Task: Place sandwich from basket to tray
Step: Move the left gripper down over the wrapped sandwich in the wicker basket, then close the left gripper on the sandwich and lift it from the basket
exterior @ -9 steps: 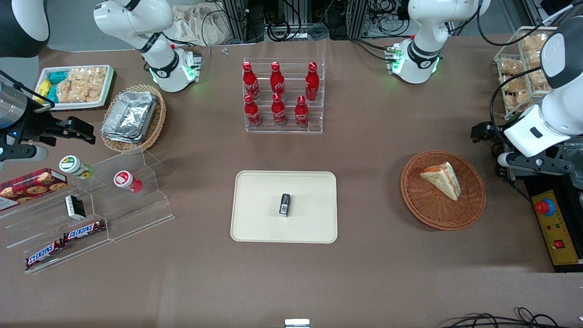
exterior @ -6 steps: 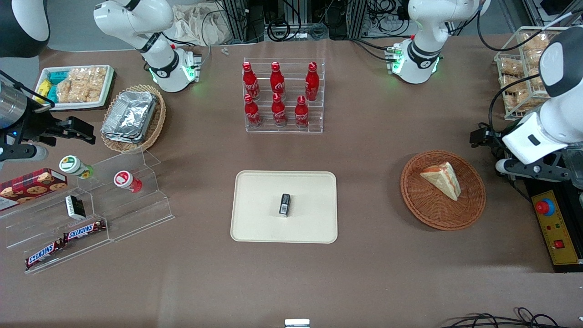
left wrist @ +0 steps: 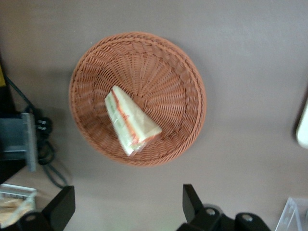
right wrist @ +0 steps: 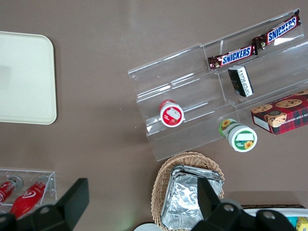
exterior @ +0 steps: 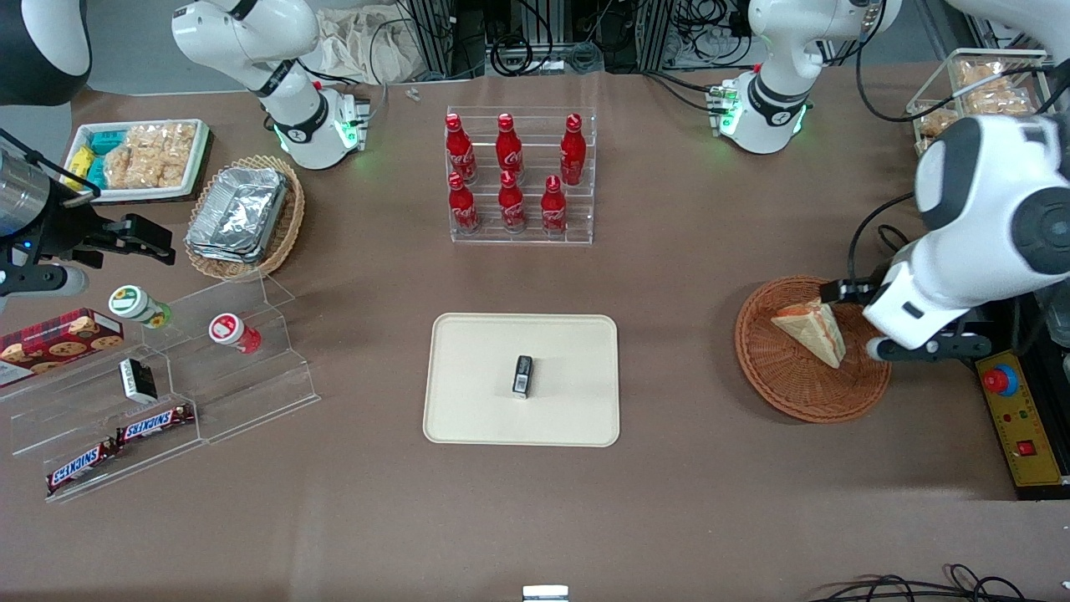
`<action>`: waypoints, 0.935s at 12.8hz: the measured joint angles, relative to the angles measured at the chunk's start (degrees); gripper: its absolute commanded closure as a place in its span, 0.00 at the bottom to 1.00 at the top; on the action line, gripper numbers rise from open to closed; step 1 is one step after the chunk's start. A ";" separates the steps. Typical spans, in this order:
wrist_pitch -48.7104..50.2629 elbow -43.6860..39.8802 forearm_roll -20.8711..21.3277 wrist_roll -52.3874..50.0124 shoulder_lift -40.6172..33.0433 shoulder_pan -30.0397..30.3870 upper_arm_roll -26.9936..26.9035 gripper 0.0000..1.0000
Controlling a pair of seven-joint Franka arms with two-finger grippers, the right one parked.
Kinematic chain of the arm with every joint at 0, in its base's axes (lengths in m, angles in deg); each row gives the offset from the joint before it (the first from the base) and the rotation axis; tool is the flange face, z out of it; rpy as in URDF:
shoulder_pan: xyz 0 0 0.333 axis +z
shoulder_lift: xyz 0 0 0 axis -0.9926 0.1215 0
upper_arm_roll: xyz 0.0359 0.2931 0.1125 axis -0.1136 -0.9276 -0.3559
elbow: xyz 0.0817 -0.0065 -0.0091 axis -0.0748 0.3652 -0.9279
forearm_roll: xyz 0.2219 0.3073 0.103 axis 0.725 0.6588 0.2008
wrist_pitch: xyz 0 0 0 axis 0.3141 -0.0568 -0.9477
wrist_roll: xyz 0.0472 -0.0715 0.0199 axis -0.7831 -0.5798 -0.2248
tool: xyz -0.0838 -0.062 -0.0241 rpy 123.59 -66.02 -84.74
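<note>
The sandwich (exterior: 811, 330), a pale bread wedge with orange-red and green filling, lies in the round reddish-brown wicker basket (exterior: 786, 376) at the working arm's end of the table. Both show in the left wrist view, the sandwich (left wrist: 130, 120) lying in the basket (left wrist: 178, 82). My left gripper (exterior: 861, 322) hangs above the basket's rim, beside the sandwich and not touching it. In the wrist view the gripper (left wrist: 126, 192) is open wide and empty. The cream-beige tray (exterior: 476, 351) lies mid-table with a small black object (exterior: 522, 374) on it.
A control box with a red button (exterior: 1016, 418) lies beside the basket at the table's end. A wire rack of snacks (exterior: 961, 100) stands farther back. A clear rack of red bottles (exterior: 518, 180) stands farther from the camera than the tray.
My left arm has swung in from the table's end toward the basket. The gripper now hangs over the basket's rim beside the sandwich. The sandwich has not moved.
</note>
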 measured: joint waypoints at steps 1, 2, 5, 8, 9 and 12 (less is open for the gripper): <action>-4.04 3.24 0.09 -3.80 0.03 -0.02 -0.06 0.00; -7.95 6.53 0.12 -6.91 0.05 0.11 -0.31 0.00; -21.26 16.62 0.18 -16.23 0.13 0.58 -1.95 0.00; -33.42 25.94 0.18 -17.78 0.12 0.81 -5.10 0.00; -34.60 27.33 0.18 -18.02 0.12 0.85 -5.62 0.00; -35.15 28.66 0.17 -20.15 0.58 0.83 -6.20 0.00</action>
